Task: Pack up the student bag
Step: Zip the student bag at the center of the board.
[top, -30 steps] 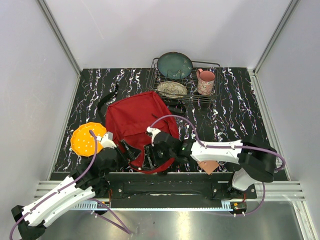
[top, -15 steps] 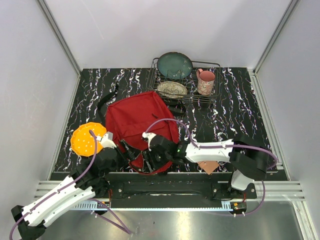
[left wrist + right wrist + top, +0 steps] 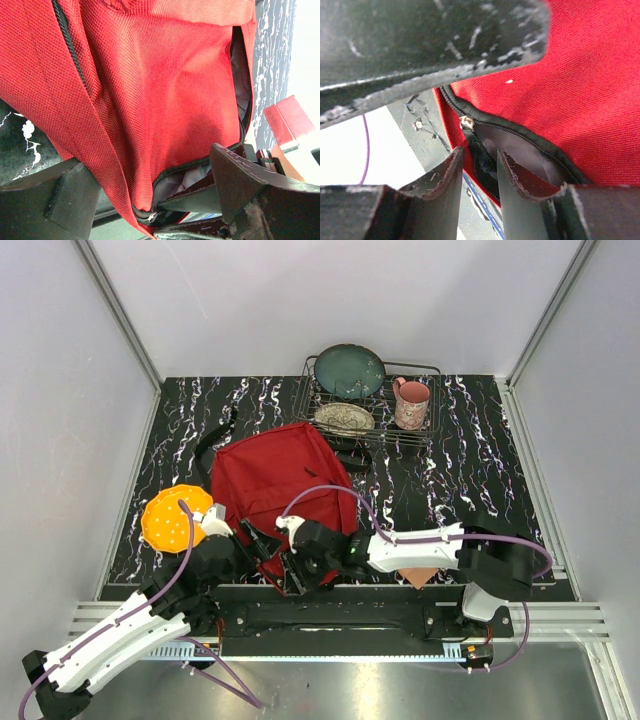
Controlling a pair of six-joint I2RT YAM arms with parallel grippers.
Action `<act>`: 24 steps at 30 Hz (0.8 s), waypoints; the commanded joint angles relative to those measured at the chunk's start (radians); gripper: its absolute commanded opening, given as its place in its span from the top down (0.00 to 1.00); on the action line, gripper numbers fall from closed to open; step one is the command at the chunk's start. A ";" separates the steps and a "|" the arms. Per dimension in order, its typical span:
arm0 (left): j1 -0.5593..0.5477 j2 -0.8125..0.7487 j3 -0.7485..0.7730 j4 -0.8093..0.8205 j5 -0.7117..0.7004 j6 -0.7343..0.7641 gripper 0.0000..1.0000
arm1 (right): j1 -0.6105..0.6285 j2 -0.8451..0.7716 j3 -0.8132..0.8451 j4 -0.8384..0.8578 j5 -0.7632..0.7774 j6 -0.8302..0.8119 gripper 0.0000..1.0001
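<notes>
The right arm stretches low across the counter (image 3: pixel 470 460). The right tool (image 3: pixel 477 155), jaws nearly together, sits at the zipper edge of the student bag (image 3: pixel 275 480); I cannot tell if it grips. The left tool (image 3: pixel 145 170) gapes wide, with the bag directly ahead.

Overhead view down on table (image 3: pixel 470 460) from near side, both wrist views close against the student bag (image 3: pixel 165 100)

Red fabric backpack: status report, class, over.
Left gripper open, straddling edge of soft red fabric backpack. Right gripper at its black zipper trim, grip unclear. Zip mouth gaping. Orange round disc beside, not blocking.
</notes>
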 commanded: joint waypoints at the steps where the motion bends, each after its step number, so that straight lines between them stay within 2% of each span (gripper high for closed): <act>1: 0.003 0.006 0.049 0.065 -0.022 -0.003 0.14 | 0.042 0.017 0.026 0.017 -0.048 0.011 0.60; 5: 0.003 -0.002 0.046 0.067 -0.022 -0.008 0.14 | 0.051 0.027 0.029 0.017 -0.029 0.020 0.60; 8: 0.005 -0.004 0.044 0.065 -0.024 -0.008 0.14 | 0.051 0.032 0.040 0.017 -0.019 0.016 0.69; 9: 0.003 -0.004 0.047 0.067 -0.024 -0.006 0.14 | 0.051 0.034 0.038 0.014 -0.017 0.016 0.79; 12: 0.003 0.001 0.047 0.067 -0.024 -0.006 0.14 | 0.051 0.029 0.035 0.017 -0.009 0.011 0.96; 18: 0.003 0.002 0.041 0.067 -0.022 -0.009 0.14 | 0.051 -0.008 0.015 0.050 0.014 0.023 1.00; 24: 0.005 0.002 0.026 0.061 -0.016 -0.011 0.15 | 0.053 -0.083 -0.001 0.031 0.133 0.046 1.00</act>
